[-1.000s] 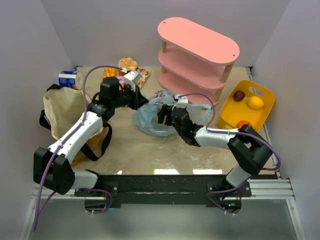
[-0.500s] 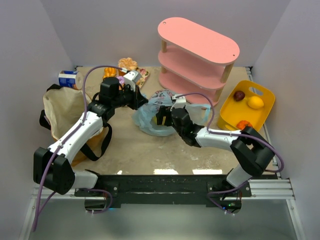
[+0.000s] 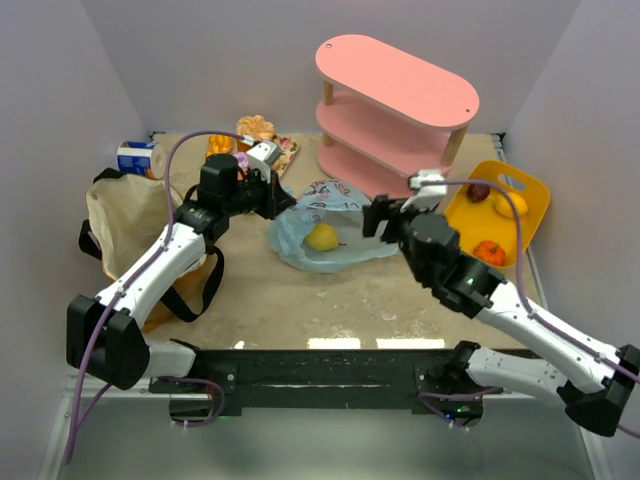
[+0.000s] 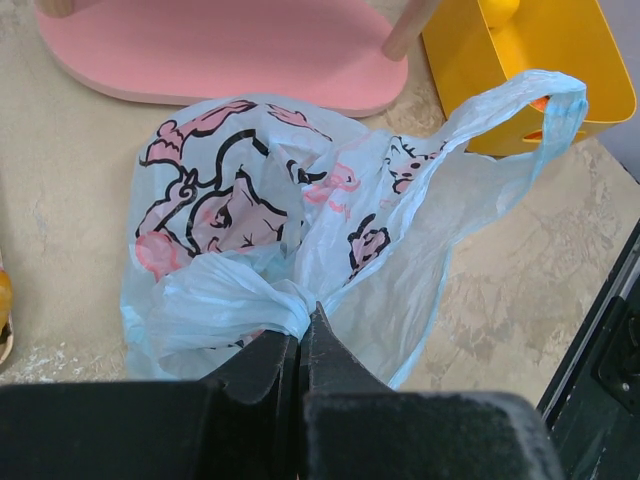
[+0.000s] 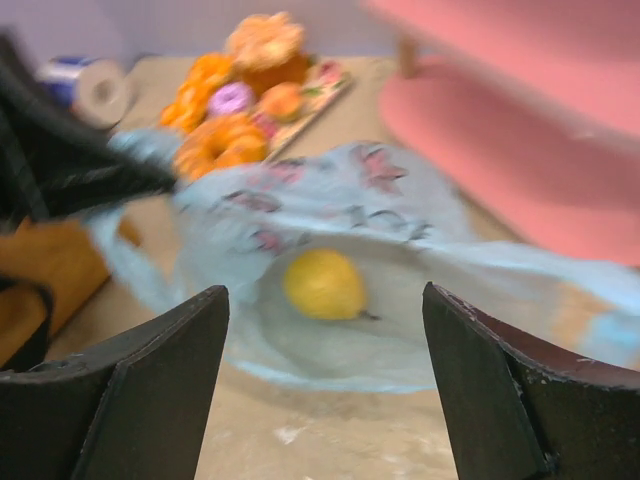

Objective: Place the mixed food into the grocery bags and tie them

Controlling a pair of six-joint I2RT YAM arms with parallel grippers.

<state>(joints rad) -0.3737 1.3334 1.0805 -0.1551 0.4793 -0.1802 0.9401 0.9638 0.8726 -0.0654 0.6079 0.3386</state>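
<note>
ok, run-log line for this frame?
phase: bagging | left fingers: shut on bunched edge of blue plastic bag | right fingers: open, empty | yellow pear: inside bag | handles: untied

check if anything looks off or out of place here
Nothing spilled or damaged. The blue bag lies slumped on the table, mouth gaping sideways with a pear just inside; the left gripper pinches one bunched corner. The pear might roll out if tugged.
</note>
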